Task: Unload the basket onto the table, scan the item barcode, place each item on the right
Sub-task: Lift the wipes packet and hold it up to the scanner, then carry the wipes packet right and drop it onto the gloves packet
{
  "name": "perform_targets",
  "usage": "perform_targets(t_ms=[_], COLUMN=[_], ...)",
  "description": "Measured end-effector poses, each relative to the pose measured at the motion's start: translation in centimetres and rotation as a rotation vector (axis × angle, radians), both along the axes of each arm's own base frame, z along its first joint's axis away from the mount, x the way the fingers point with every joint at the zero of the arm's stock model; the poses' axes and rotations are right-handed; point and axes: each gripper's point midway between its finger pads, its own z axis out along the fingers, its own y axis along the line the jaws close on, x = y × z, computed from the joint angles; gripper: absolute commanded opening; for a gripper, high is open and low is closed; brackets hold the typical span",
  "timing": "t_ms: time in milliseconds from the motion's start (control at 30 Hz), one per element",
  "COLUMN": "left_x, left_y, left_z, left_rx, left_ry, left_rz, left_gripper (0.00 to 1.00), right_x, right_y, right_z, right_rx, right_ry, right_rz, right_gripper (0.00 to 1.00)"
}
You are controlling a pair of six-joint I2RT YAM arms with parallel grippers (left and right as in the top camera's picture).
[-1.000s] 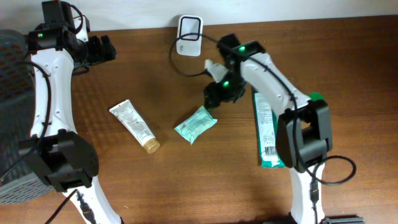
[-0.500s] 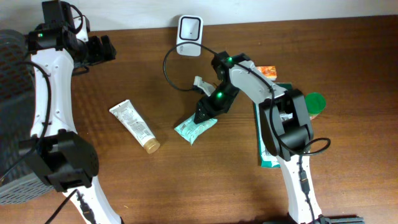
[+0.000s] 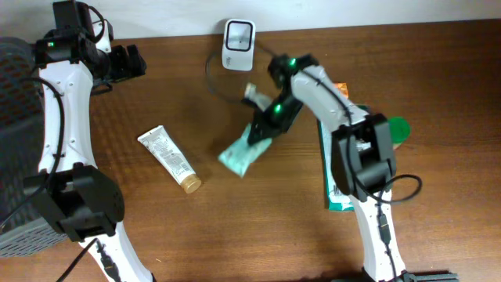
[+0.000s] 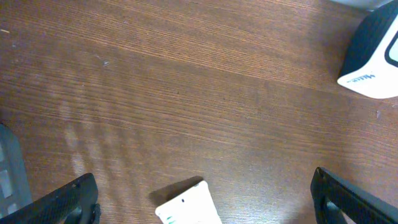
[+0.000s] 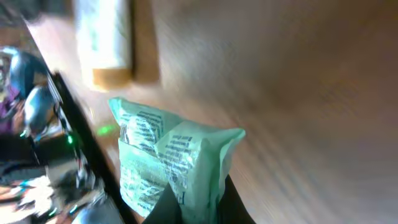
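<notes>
Print covers the green packet and the tube; blue lettering marks the scanner base. None is legible.

Quick headcount: two grippers, the left gripper and the right gripper, plus one green pouch pinched between the right fingers. Off to one side of those fingers there's one white tube, one scanner just past them, and behind them one long green pack, one small orange box and one green round thing. One dark basket sits out beyond the left fingers.
</notes>
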Motion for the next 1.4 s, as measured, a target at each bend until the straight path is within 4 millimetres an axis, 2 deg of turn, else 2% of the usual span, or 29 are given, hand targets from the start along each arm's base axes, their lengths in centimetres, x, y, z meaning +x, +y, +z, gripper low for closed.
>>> perform_targets(t_ms=[100,200,333,367,433,533,600,667,800,900,1033,1200,1400], left_x=[0.0,0.0,0.0,0.0,0.0,0.0,0.0,0.0,0.0,0.0,0.0,0.0,0.0], left_y=[0.0,0.0,0.0,0.0,0.0,0.0,0.0,0.0,0.0,0.0,0.0,0.0,0.0], left_z=[0.0,0.0,0.0,0.0,0.0,0.0,0.0,0.0,0.0,0.0,0.0,0.0,0.0], left_rx=[0.000,0.000,0.000,0.000,0.000,0.000,0.000,0.000,0.000,0.000,0.000,0.000,0.000], left_ry=[0.000,0.000,-0.001,0.000,0.000,0.000,0.000,0.000,0.000,0.000,0.000,0.000,0.000], left_rz=[0.000,0.000,0.000,0.000,0.000,0.000,0.000,0.000,0.000,0.000,0.000,0.000,0.000], left_gripper=[0.99,0.99,0.99,0.99,0.99,0.99,0.99,0.99,0.99,0.99,0.99,0.99,0.99], right_x=[4.0,9.7,16.3,17.4,20.1,22.6,24.1,25.2,27.7,28.6,28.6,28.5,27.3], right_y=[-0.3,-0.6,-0.4,-0.3,-0.1,0.1,-0.3,-0.6,-1.0,-0.7,-0.3,-0.6,-0.4], right_z=[6.0,12.3,15.2,15.9,18.4,20.8,20.6,19.3,13.8,11.0,11.4,11.2,8.7], right_rx=[0.038,-0.010,-0.163,-0.202,-0.290,-0.403,-0.484,-0.556,-0.724,-0.789,-0.815,-0.845,-0.770], right_ry=[-0.208,-0.552,-0.931,-1.006,-1.215,-1.438,-1.522,-1.561,-1.608,-1.630,-1.663,-1.652,-1.522], right_rz=[-0.037,-0.123,-0.223,-0.235,-0.273,-0.277,-0.265,-0.230,-0.104,-0.037,-0.028,-0.011,-0.035], right_gripper=[0.04,0.04,0.04,0.04,0.04,0.04,0.04,0.04,0.04,0.04,0.04,0.04,0.04])
